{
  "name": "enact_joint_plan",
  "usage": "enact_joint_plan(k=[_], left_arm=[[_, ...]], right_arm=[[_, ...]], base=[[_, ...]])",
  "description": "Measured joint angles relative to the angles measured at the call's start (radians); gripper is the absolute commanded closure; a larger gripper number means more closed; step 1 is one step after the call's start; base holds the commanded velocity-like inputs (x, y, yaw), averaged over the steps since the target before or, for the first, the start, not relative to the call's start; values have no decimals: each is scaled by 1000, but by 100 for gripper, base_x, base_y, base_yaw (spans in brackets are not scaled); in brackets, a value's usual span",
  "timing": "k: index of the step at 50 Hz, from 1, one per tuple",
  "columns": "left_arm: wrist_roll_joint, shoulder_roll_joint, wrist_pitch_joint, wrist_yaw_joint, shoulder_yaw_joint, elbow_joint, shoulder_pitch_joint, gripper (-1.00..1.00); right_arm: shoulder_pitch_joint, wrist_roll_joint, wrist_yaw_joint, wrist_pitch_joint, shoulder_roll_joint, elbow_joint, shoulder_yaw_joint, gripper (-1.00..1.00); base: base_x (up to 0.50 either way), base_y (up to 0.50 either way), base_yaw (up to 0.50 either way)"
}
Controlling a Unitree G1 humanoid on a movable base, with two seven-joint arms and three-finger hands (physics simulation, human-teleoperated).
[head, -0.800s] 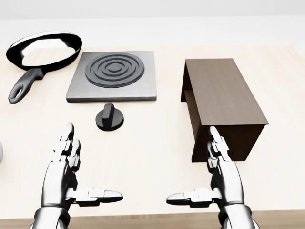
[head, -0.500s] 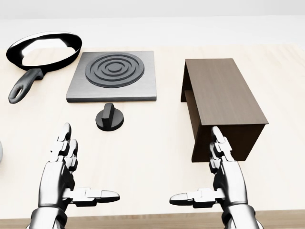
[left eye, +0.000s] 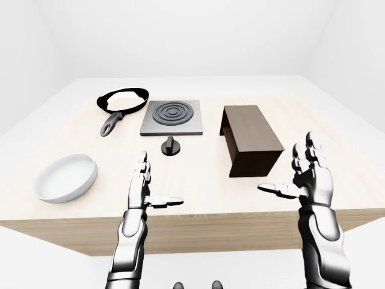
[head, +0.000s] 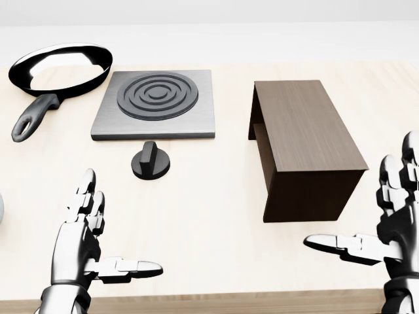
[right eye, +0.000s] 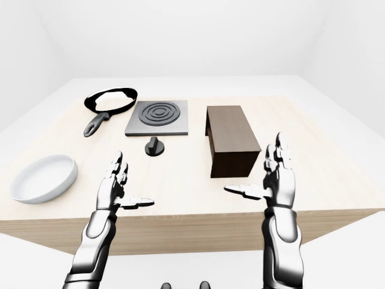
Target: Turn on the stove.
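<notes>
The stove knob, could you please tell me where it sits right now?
In the head view the stove knob sits on the table just below the burner plate, left of the dark wooden box and above the open left hand.

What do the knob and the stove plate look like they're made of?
Knob: matte black, likely plastic or painted metal, with no shine on it. Stove plate: grey brushed-looking metal slab with dark, dull concentric rings, possibly cast iron. It is a render, so both are guesses.
</notes>
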Motion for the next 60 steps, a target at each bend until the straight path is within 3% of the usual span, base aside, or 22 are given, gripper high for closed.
enact_joint_plan(k=[11, 20, 34, 60], left_arm=[[1, 1, -6, 2, 1, 9, -3, -100], [3, 1, -8, 3, 2, 11, -4, -100], [5, 1, -8, 6, 1, 11, -4, -100], [8, 0, -21, 9, -1, 26, -5, -100]], right_arm=[[8, 58, -5, 0, -20, -205, -152, -100], [6, 84, -6, 0, -28, -282, -214, -100], [3, 97, -4, 0, -36, -314, -243, -100], [7, 100, 17, 0, -34, -323, -245, -100]], base=[[0, 0, 0], [0, 0, 0], [4, 0, 0], [26, 0, 0]])
